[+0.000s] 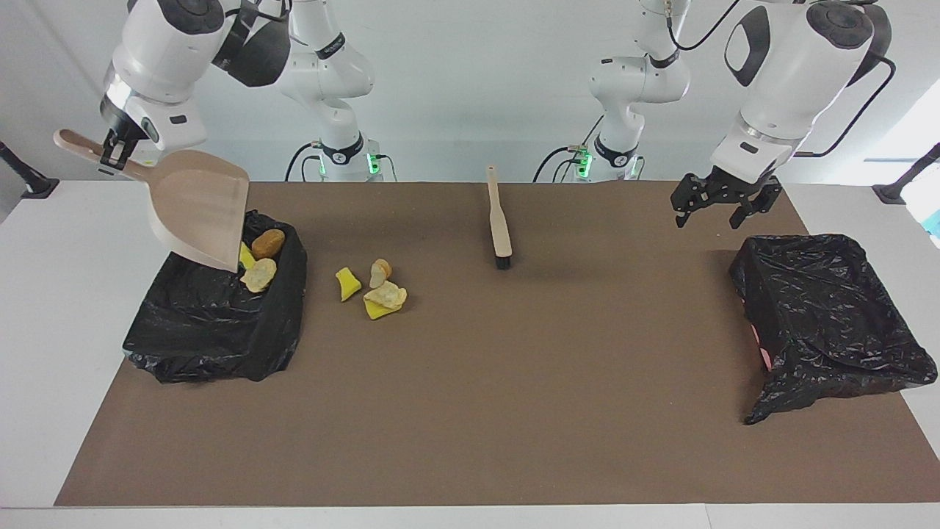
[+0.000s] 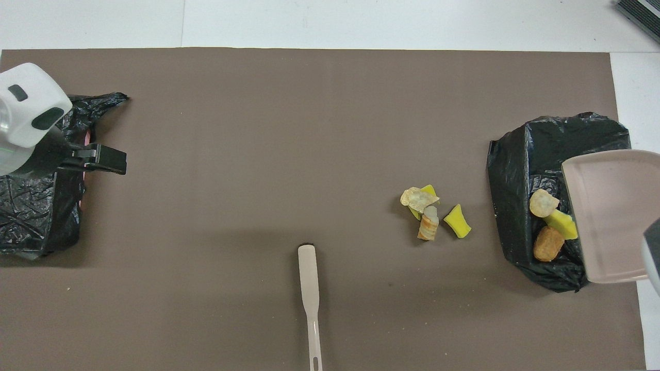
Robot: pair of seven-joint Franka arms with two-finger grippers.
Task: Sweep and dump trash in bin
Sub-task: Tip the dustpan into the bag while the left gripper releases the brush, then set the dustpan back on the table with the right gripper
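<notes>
Above, the right gripper is raised over the black plastic-lined bin at the right arm's end of the surface, its fingers clamped on the handle of a beige plastic dustpan, which hangs tilted with its open edge downward over the bin. Three pieces of the trash lie inside this bin: an orange-brown bread-like chunk, a cream chunk and a bright yellow sponge-like wedge, the last partly hidden by the pan. Four further pieces rest on the brown mat just beside the bin, toward the middle: a lone yellow wedge and a touching cluster of a tan chunk, a pale cream lump and a yellow wedge beneath it. A beige black-bristled brush lies flat at mid-surface, nearer to the robots than the cluster. The left gripper, fingers apart and holding nothing, hangs in the air near the second black-lined bin at the left arm's end
</notes>
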